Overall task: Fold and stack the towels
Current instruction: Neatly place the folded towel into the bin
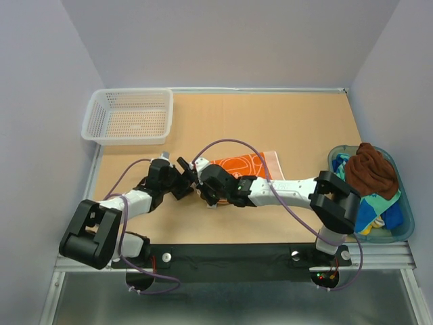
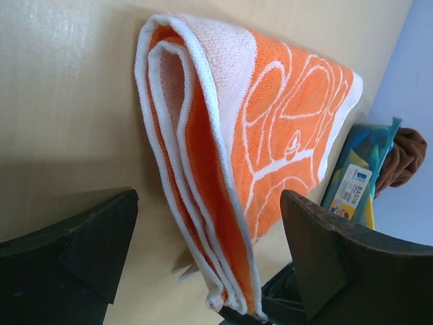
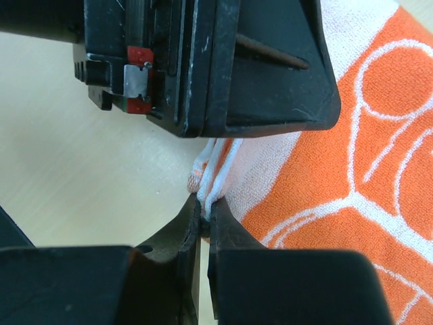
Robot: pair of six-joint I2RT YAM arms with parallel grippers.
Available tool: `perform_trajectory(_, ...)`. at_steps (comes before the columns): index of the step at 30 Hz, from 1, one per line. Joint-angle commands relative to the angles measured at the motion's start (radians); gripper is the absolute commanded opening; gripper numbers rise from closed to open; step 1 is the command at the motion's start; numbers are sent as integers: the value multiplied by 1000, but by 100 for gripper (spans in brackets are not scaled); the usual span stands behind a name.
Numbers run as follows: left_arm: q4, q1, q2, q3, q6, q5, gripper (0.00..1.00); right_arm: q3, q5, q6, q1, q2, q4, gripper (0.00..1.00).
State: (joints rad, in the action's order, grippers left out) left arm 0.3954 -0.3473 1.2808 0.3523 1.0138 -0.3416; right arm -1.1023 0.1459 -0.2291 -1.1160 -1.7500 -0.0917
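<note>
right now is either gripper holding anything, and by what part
The right gripper pinches the orange towel by the stacked white edges at its folded end. The left gripper is open, holding nothing.

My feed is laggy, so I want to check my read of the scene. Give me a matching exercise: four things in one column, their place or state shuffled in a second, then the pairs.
1. left hand
2. right hand
3. brown towel
4. white basket

A. topmost in the tub
B. shut on the orange towel corner
C. far left corner of the table
D. open wide

Pairs: 1-D, 2-B, 3-A, 4-C
</note>
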Motion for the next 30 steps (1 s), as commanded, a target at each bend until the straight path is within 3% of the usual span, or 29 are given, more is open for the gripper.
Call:
perform_trajectory(1,20,-16,25,-30,58,75,97,27,4,-29,10,61,117,1)
perform_trajectory(9,51,-39,124,20,68,93,89,64,1,-50,10,67,156,0)
perform_trajectory(14,83,-65,190,40,71,92,74,70,-9,-55,10,63,170,1)
perform_trajectory(17,85,-70,192,30,71,96,53,78,4,-56,10,66,170,0)
perform_trajectory(18,85,-70,187,25,71,99,38,79,7,-55,10,67,171,1)
perform_trajectory(20,82,-70,164,14,62,111,25,84,18,-56,10,70,172,0)
perform_trajectory(21,66,-70,146,17,54,122,7,87,29,-56,10,72,173,1)
perform_trajectory(22,54,-70,138,23,37,127,0,88,32,-58,10,73,173,0)
perform_trajectory(24,7,-70,127,54,-33,147,0,93,69,-68,8,76,172,4)
perform_trajectory(25,-62,-70,123,101,-90,174,0,97,81,-73,10,87,173,12)
perform_trajectory(26,-93,-70,121,126,-90,187,0,101,81,-73,10,92,173,12)
perform_trajectory(27,-151,-70,123,176,-154,202,0,104,98,-73,10,98,173,34)
perform_trajectory(29,-202,-70,124,226,-211,240,0,119,113,-72,10,119,173,53)
perform_trajectory(30,-242,-68,133,275,-260,263,0,127,133,-75,10,144,172,70)
